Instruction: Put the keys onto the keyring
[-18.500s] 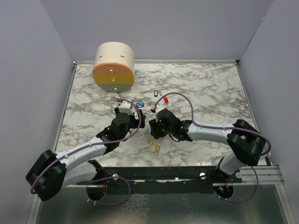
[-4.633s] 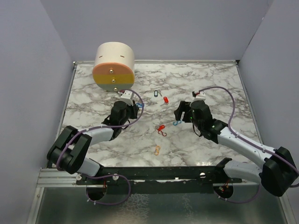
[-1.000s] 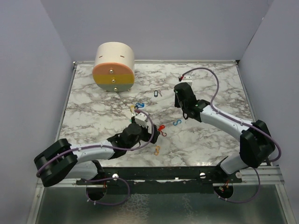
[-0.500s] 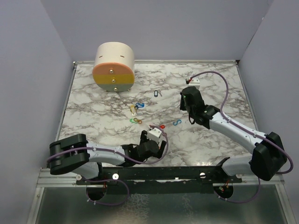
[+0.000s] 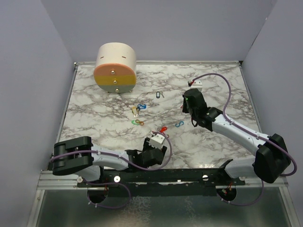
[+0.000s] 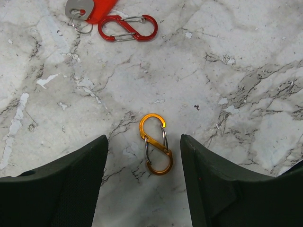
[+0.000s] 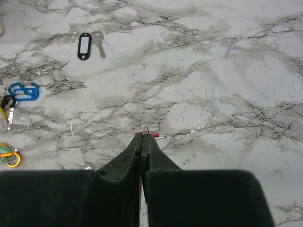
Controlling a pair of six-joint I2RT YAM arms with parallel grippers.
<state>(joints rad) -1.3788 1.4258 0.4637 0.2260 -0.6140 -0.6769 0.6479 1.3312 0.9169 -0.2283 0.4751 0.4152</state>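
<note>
Starting with the only container-ish thing: spotting the big drum (image 5: 115, 67) sitting at the back left of the table (image 5: 94, 113), flat orange face toward the camera, not seeing inside it at all. Seeing the orange clip (image 6: 156, 144) lying flat right between the fingers of the left gripper (image 6: 143, 139), spread wide and not touching it. Long axis running roughly along the fingers, tilting a bit; getting hidden under the wrist from overhead. Spotting a red clip (image 6: 128, 28) lying crosswise just ahead, beside a red tag (image 6: 102, 8) getting cut off by the frame edge. Seeing the right gripper (image 7: 142, 139) pinching tight on a red piece (image 7: 144, 134), too tiny to be making out properly. Also catching a black tag (image 7: 85, 46) with its key and a blue clip (image 7: 23, 91) lying loose on the marble beyond.
</note>
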